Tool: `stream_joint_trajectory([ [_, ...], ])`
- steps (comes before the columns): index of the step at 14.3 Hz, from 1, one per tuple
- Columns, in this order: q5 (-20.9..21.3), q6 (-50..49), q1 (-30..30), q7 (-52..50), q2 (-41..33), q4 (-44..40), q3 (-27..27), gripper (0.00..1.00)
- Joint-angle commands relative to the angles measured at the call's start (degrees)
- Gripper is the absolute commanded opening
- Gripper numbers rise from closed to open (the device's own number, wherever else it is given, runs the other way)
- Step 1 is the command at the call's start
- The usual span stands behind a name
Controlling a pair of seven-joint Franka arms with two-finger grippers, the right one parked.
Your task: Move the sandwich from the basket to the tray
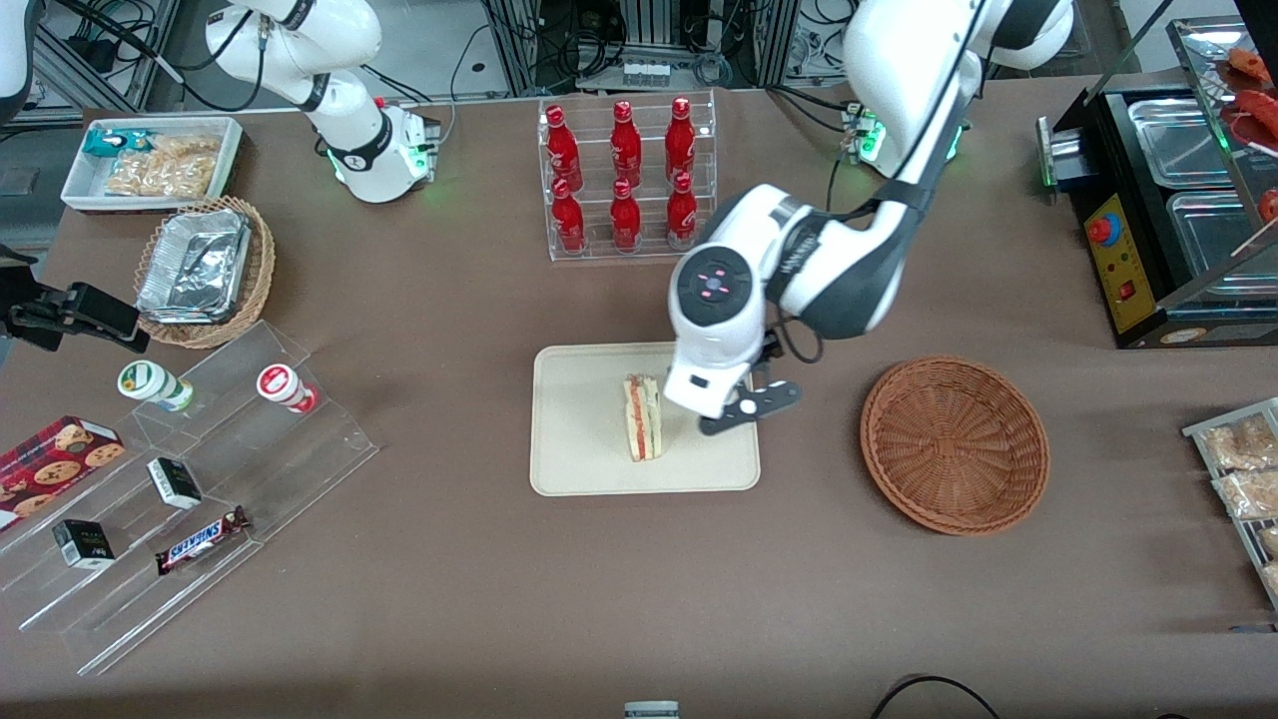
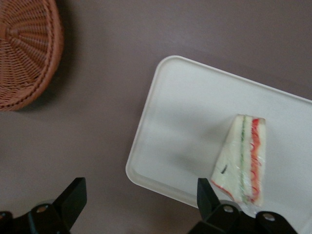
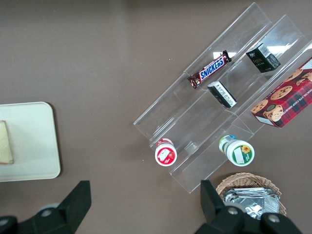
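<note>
The sandwich [image 1: 643,417] [image 2: 242,158] stands on its edge on the cream tray [image 1: 579,449] [image 2: 185,112], with its red and green filling layers showing. A sliver of the sandwich [image 3: 5,142] and a corner of the tray [image 3: 34,141] also show in the right wrist view. My left gripper [image 1: 701,407] [image 2: 141,195] hovers above the tray's end nearest the basket, just beside the sandwich. It is open, its fingers [image 2: 74,195] spread wide with nothing between them. The reddish-brown wicker basket [image 1: 954,444] [image 2: 24,48] sits empty toward the working arm's end of the table.
An acrylic rack of red bottles [image 1: 625,175] stands farther from the front camera than the tray. Toward the parked arm's end are a stepped acrylic shelf with snacks [image 1: 190,479], a tan basket of foil containers [image 1: 205,270] and a white bin [image 1: 150,160]. A black appliance [image 1: 1168,210] sits past the basket.
</note>
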State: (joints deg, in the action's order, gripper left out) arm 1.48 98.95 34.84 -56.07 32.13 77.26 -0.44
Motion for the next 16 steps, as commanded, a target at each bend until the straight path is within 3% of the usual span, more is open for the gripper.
stream_joint_trajectory([
  [1, 0.1, 0.37, -3.81, 4.55, -6.45, 8.5, -0.52, 1.0],
  [9, 0.1, -0.94, -15.15, 22.21, -20.68, 22.84, -0.44, 1.0],
  [14, -1.83, -9.37, -29.02, 38.72, -27.63, 23.55, -6.4, 1.0],
  [16, -1.84, -13.23, -31.84, 45.49, -30.18, 23.03, -6.85, 1.0],
])
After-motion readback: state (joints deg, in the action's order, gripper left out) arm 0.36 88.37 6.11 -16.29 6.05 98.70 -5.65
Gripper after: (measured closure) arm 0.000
